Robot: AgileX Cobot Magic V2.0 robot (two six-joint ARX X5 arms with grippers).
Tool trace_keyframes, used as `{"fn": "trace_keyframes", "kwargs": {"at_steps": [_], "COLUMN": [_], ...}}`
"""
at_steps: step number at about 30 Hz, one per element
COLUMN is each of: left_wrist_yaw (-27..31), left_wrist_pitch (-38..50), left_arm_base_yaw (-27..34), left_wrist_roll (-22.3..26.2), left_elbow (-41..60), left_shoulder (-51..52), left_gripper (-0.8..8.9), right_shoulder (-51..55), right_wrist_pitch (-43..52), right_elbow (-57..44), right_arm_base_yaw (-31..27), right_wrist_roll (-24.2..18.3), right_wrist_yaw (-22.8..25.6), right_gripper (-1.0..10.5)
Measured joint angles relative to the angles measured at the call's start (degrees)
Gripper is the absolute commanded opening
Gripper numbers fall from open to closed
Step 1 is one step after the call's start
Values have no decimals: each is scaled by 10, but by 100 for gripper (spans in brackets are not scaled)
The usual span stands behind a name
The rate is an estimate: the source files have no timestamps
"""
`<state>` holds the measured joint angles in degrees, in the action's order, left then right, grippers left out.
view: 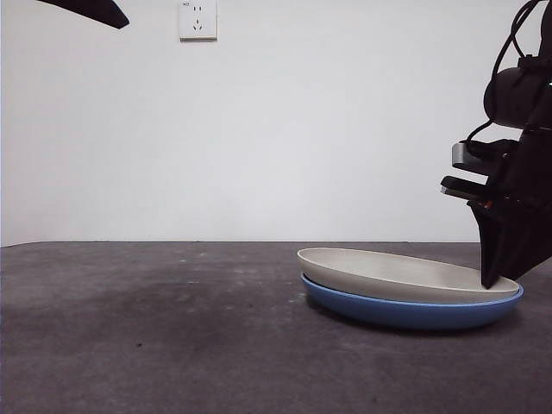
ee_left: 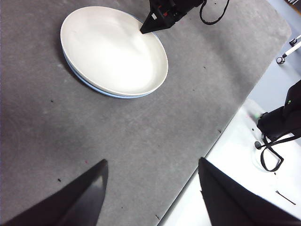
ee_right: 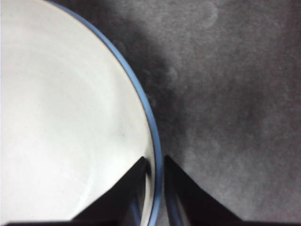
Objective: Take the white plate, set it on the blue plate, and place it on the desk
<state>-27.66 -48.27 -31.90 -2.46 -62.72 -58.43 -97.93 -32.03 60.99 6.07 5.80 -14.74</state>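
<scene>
The white plate (view: 405, 274) covered nearly all of the blue plate (view: 412, 312), leaving only a thin blue edge showing below and around it. The right hand (ee_right: 155, 162) straddled the rims at the plates' right side, and its tips hid the spot where they met the rims. In the right wrist view the white plate ran off the picture's edges. The left hand (ee_left: 150, 181) showed in the front view only as a black tip cut off at the top left corner.

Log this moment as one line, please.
white plate: stacked on blue plate | right gripper: jaws straddling both rims | left gripper: open, waiting | desk: bears stack
</scene>
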Motion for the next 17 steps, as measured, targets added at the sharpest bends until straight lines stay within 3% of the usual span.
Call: {"fn": "trace_keyframes", "kwargs": {"at_steps": [17], "left_wrist_yaw": [0], "left_wrist_pitch": [-2], "left_arm_base_yaw": [0], "left_wrist_roll": [0], "left_elbow": [0], "left_shoulder": [0], "left_gripper": [312], "right_shoulder": [17], "right_wrist_pitch": [1], "right_elbow": [0], "right_arm_base_yaw": [0], "right_wrist_roll": [3], "right_wrist_yaw": [-7], "right_gripper": [8]}}
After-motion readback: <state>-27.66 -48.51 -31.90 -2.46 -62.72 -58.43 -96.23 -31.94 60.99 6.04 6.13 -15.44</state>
